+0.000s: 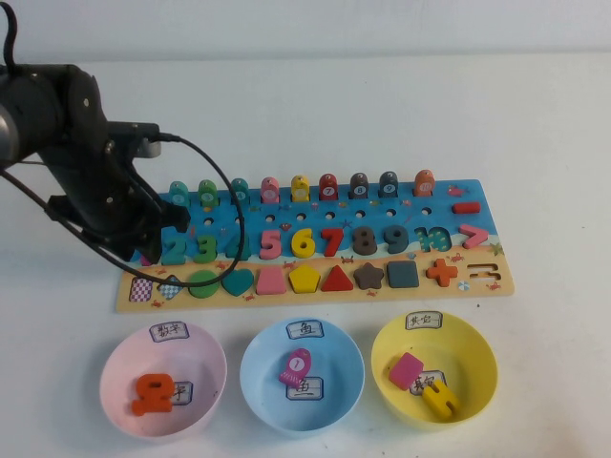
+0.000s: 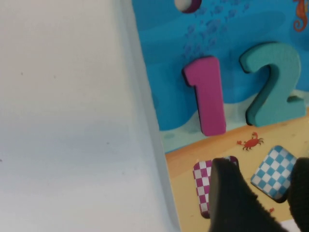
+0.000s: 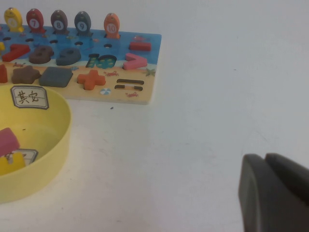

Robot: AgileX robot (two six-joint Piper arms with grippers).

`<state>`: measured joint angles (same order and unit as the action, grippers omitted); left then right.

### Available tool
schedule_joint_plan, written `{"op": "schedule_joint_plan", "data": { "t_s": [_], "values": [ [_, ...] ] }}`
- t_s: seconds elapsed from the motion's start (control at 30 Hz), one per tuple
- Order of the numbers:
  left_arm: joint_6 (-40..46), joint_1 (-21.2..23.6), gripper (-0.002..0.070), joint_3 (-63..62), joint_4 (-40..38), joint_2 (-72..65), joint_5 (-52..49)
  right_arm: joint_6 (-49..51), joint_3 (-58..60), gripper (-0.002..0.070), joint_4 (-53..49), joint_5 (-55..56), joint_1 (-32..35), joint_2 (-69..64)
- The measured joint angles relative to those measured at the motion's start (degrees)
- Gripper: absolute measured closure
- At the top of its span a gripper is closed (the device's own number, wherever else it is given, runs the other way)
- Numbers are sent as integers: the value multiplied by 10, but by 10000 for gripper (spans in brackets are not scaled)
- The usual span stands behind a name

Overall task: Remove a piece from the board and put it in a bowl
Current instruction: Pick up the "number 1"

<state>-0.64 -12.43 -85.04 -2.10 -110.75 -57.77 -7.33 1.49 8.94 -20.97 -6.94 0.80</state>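
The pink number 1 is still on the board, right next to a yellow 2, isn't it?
Almost. The pink number 1 is on the board, but the 2 beside it is teal, not yellow; the left wrist view shows it, with the left gripper near and the right gripper away.

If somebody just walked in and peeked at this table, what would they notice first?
Probably the long colourful board across the middle of the table, full of numbers and shapes, with the left gripper hanging over its left end near the magenta digit 1. Next, the three bowls in front: pink bowl on the left, blue bowl in the middle, yellow bowl on the right. The right gripper waits over bare table, right of the board.
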Motion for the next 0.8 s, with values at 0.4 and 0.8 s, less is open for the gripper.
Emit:
{"op": "schedule_joint_plan", "data": {
  "t_s": [0.4,0.8],
  "values": [
    [0,0,440,0,8,-17,4,0,0,694,0,0,0,0],
    [-4,0,440,0,10,-34,4,0,0,694,0,0,0,0]
  ]
}}
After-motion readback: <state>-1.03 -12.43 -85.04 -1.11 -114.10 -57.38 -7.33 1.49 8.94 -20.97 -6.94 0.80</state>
